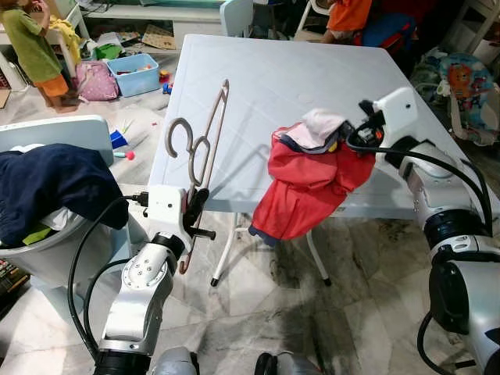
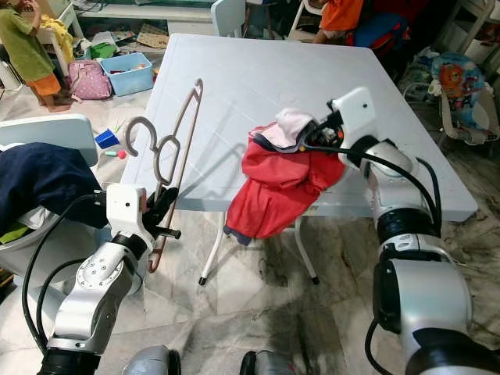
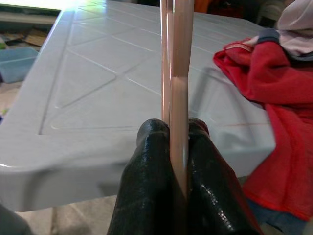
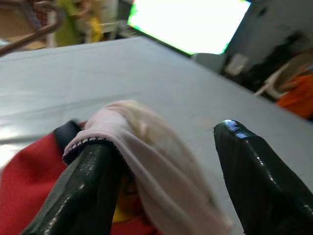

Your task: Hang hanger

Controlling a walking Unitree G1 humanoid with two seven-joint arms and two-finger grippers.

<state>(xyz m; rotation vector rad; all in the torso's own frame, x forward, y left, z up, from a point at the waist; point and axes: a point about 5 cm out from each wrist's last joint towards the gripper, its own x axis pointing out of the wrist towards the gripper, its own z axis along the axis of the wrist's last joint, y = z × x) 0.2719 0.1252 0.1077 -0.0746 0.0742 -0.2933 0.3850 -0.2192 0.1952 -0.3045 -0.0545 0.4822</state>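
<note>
A pinkish-brown hanger (image 1: 205, 141) stands upright off the table's left edge, hook toward me. My left gripper (image 1: 195, 207) is shut on its lower bar; in the left wrist view the bars (image 3: 178, 73) run up from between the fingertips (image 3: 154, 128). A red garment (image 1: 308, 183) with a pale pink lining (image 1: 320, 125) hangs over the front edge of the white table (image 1: 258, 78). At its collar, my right gripper (image 1: 351, 139) is open. In the right wrist view the pink fabric (image 4: 146, 142) drapes over one finger (image 4: 88, 171).
A grey basket (image 1: 55, 250) heaped with dark blue clothes (image 1: 47, 187) stands at my left. Behind the table are a person in green (image 1: 31, 47), a blue bin (image 1: 137, 72), a pink bag (image 1: 95, 80) and someone in orange (image 1: 348, 16). A baby seat (image 1: 469, 86) sits at the right.
</note>
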